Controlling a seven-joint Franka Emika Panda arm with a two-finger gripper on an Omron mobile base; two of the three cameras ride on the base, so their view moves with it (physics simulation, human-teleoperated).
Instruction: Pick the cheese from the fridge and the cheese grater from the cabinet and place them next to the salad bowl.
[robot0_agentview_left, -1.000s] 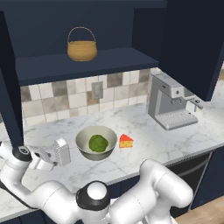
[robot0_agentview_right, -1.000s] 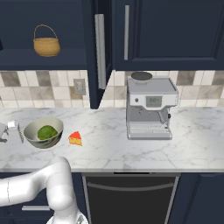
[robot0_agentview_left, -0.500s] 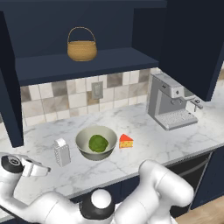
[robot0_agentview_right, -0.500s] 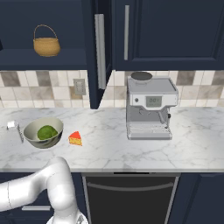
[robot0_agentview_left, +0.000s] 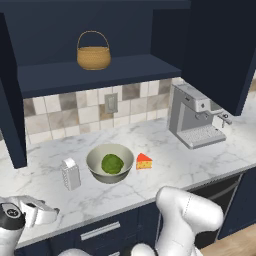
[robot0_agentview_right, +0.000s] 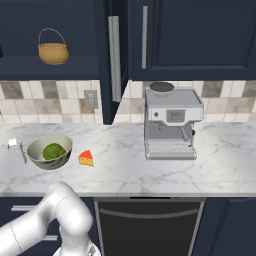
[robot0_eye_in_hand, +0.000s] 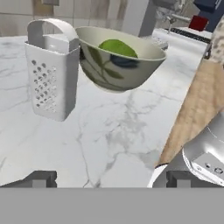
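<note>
The gripper hangs with fingers spread wide and nothing in them, off the counter's front edge near its left end. On the counter stands the grater upright, just beside the salad bowl, with the cheese at the bowl's other side.

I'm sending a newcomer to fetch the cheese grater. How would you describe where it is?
Find the marble counter under the open shelf with the woven basket. The cheese grater stands upright beside the salad bowl, opposite the cheese: a pale perforated box with a looped handle.
</note>
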